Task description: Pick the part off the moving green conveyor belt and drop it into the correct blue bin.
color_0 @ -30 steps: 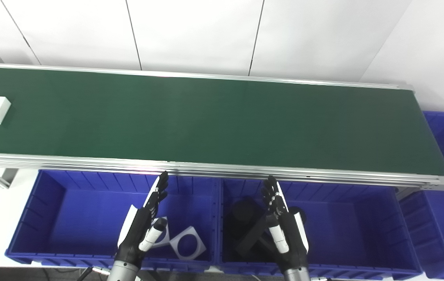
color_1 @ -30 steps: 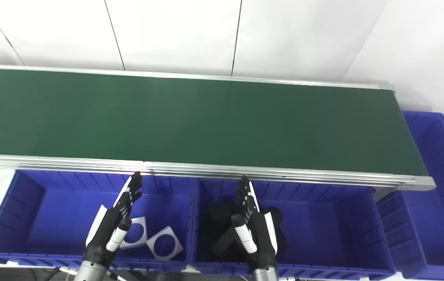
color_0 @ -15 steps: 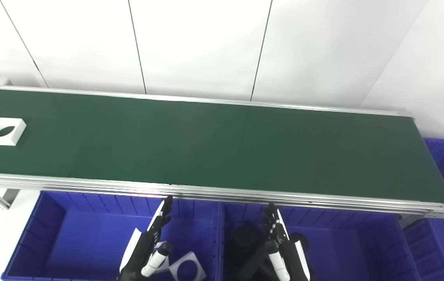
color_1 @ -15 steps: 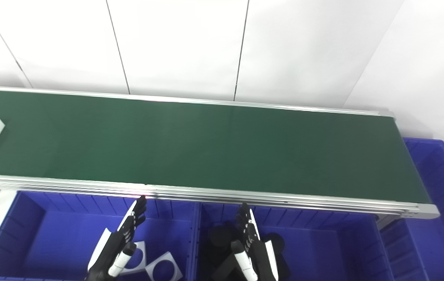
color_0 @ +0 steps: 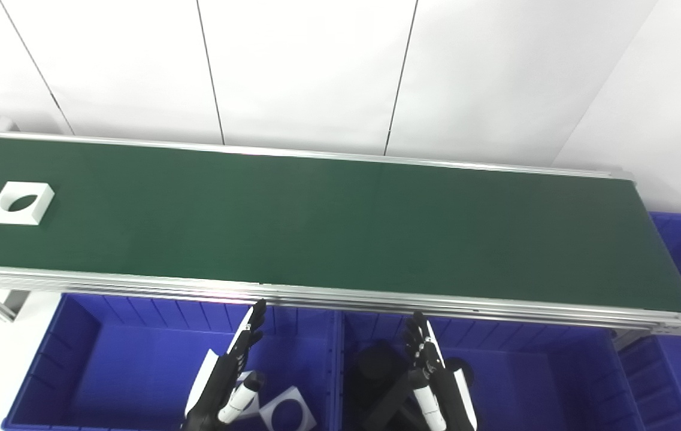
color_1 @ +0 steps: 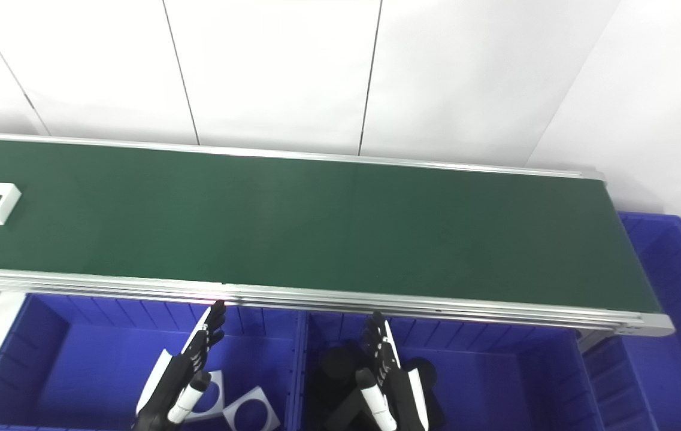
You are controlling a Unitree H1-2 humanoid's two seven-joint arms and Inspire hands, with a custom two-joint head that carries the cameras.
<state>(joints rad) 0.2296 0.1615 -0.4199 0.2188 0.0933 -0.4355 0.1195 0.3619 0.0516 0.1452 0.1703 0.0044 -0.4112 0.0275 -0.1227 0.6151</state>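
Far up the green conveyor belt (color_0: 328, 221) from my spread, empty left hand (color_0: 226, 377) and right hand (color_0: 436, 383), the white square plastic part with a round hole (color_0: 21, 203) could slip past if I reach late.

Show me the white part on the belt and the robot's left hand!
white part (color_0: 21, 203), left eye view, on its top face beside the hole.
left hand (color_0: 227, 376), left eye view, on the hand's middle.

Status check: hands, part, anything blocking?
Left hand and right hand open, empty, over the blue bins. White square part far left on the green belt, out of reach. Nothing in the way.
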